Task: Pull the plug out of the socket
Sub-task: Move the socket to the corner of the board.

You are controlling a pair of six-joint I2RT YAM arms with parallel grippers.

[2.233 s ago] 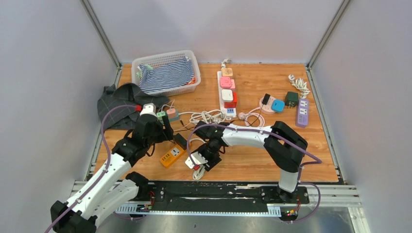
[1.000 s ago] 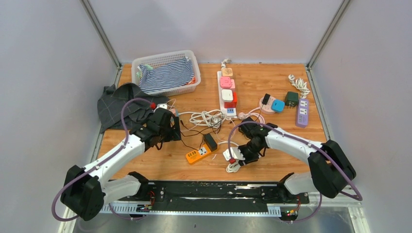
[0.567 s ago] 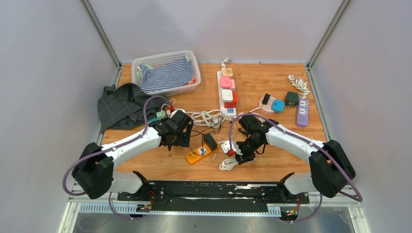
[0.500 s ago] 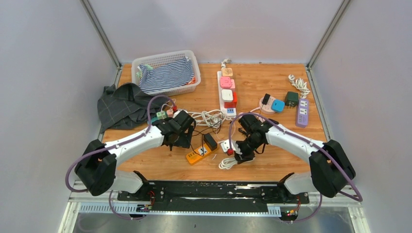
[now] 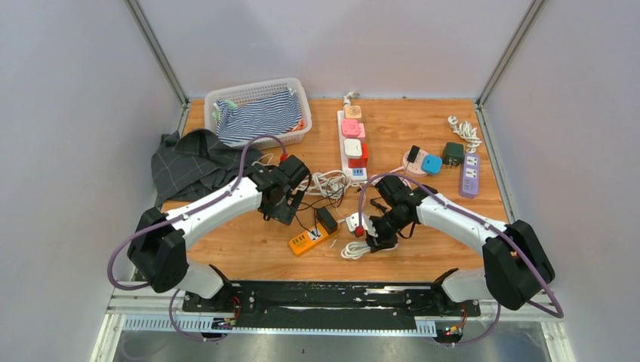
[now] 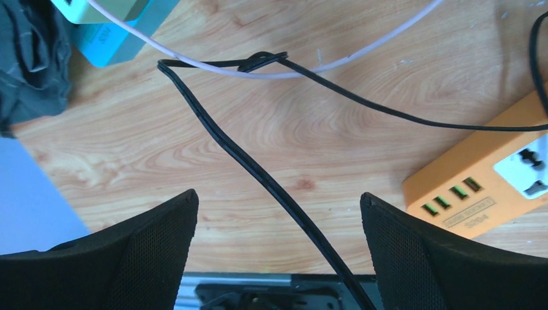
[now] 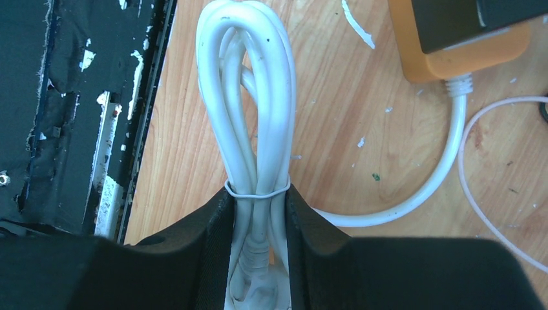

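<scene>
1. Wood tabletop [image 5: 453,249] boxed in by plain grey walls, and it's pretty cluttered. There's a white basket [image 5: 253,84] at the back left, a dark cloth [image 5: 189,162] beside it, a long white power strip [image 5: 341,143] mid-back and a purple strip [image 5: 470,175] off to the right.
2. What I care about is the orange power strip [image 5: 304,241], lying near the front middle between my two arms. The black plug [image 5: 326,219] is seated in the end nearer the right arm, so it's not pulled yet.
3. The left gripper [image 6: 276,213] has its jaws spread wide with nothing held in them. It hangs over bare wood just left of the orange strip, and a black cable [image 6: 245,161] rises from the table up through the gap.
4. The right gripper [image 7: 257,194] is pinched narrow on the white cord bundle [image 7: 249,97], right at its tie band. The looped end is held just above the wood near the front rail.
5. A white cord leaves the orange strip and curves toward that bundle. I can't tell whether it joins, because a finger hides it.
6. Both grippers are apart from the black plug.
</scene>
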